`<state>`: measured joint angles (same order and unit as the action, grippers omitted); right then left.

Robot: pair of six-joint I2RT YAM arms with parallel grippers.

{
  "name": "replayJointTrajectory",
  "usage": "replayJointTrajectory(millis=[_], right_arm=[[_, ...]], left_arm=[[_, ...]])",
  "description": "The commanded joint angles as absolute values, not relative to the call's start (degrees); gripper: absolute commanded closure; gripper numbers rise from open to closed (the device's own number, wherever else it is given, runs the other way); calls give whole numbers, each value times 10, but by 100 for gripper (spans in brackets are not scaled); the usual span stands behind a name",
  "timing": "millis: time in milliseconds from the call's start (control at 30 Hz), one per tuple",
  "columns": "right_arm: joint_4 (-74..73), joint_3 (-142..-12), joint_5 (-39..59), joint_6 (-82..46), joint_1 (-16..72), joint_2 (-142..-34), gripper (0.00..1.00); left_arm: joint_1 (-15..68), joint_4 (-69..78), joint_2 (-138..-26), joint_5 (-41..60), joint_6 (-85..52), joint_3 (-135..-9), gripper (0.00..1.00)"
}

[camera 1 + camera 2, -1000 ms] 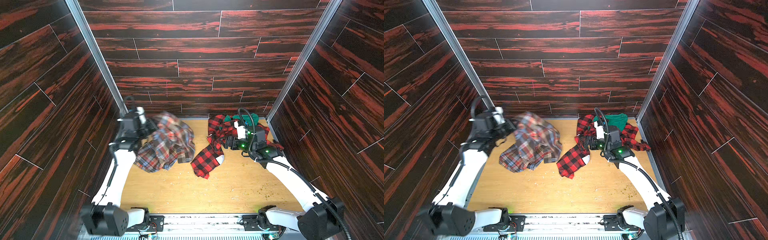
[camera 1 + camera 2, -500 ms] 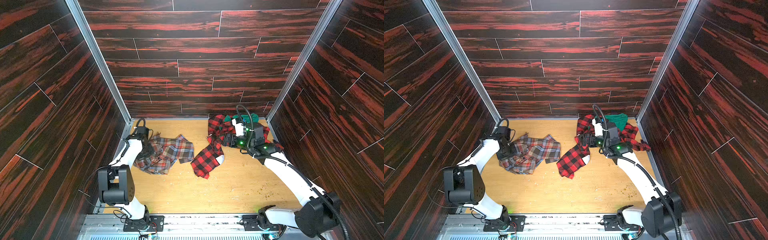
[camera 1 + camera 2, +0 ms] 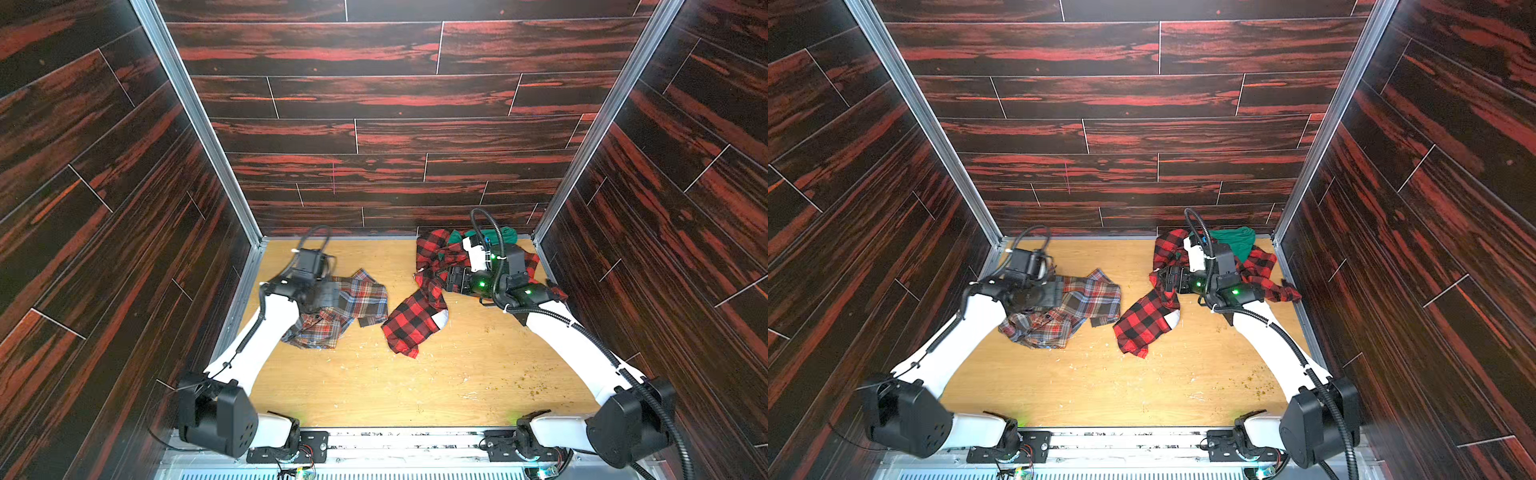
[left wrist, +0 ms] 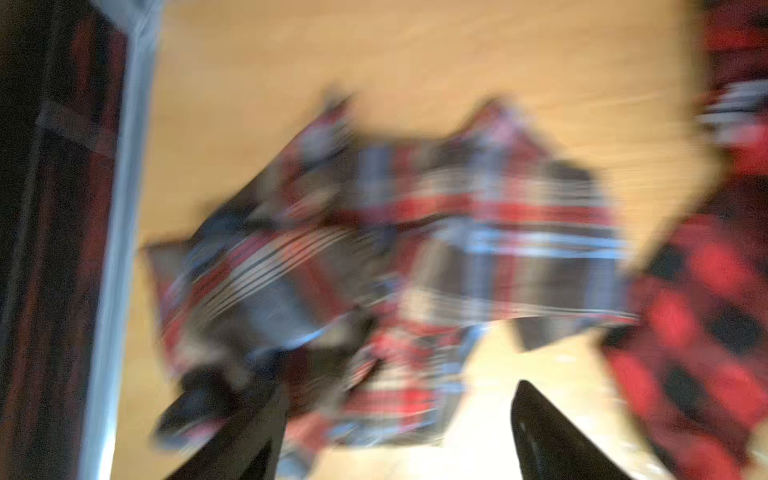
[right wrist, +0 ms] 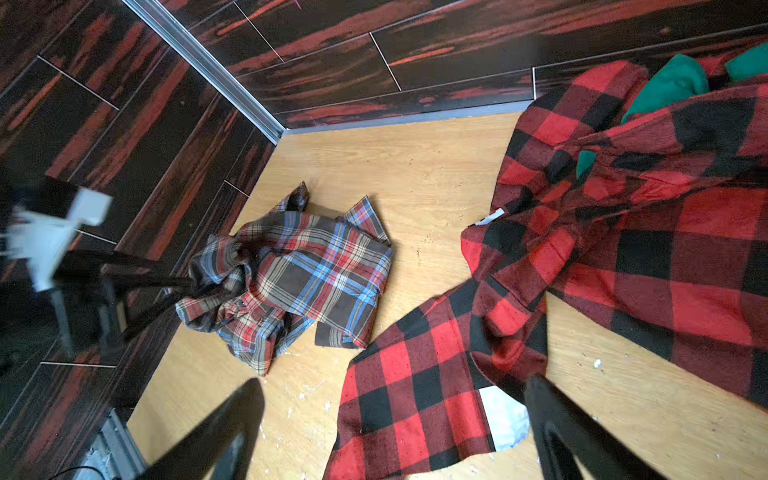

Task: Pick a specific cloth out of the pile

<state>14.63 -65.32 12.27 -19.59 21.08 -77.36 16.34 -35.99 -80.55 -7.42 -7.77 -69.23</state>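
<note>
Left of centre in both top views, the muted plaid shirt (image 3: 351, 305) (image 3: 1077, 305) lies crumpled on the light wooden tabletop (image 3: 395, 386). It is clear of the pile (image 3: 428, 249), and its right edge is just beside the trailing end of the red-and-black check shirt (image 3: 411, 328). The left gripper (image 3: 328, 294) hangs over the plaid shirt's left part and is smeared by blur. In the equally blurred left wrist view its two dark fingers (image 4: 266, 432) stand apart, with plaid and bare wood between them and nothing pinched. At the upper right of the tabletop, the right gripper (image 3: 452, 280) sits above the pile. The right wrist view shows its fingers (image 5: 224, 428) spread wide over the check shirt, gripping nothing. A plain green cloth (image 3: 1235, 243) peeks out at the pile's far edge, against the back wall.
</note>
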Motion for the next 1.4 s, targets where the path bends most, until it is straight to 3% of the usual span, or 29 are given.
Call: replayJointTrajectory(millis=[0,200,567,633,800,833,900,1133,1367], right_arm=[[144,-676,143,-193,208,-793,1],[158,-675,141,-192,207,-780,1],[208,-646,94,-177,199,-716,1],[212,-647,91,-176,195,-713,1],[214,-660,99,-170,188,-732,1],[214,-666,103,-169,187,-739,1],[213,-677,111,-168,186,-753,1],[182,-696,151,-183,186,-792,2],[146,-700,168,-196,185,-816,2]], left_arm=[[183,-324,-896,-33,-31,-723,10],[215,-424,-1133,-10,-12,-916,1],[225,-490,-1326,1,-67,-1062,2],[226,-493,-1341,8,-76,-1060,11],[224,-453,-1342,10,-96,-1031,54],[223,-444,-1337,1,-99,-1030,65],[217,-445,-1327,-20,-102,-1042,100],[189,-415,-1181,-21,-68,-1041,100],[157,-368,-962,-4,-125,-911,100]])
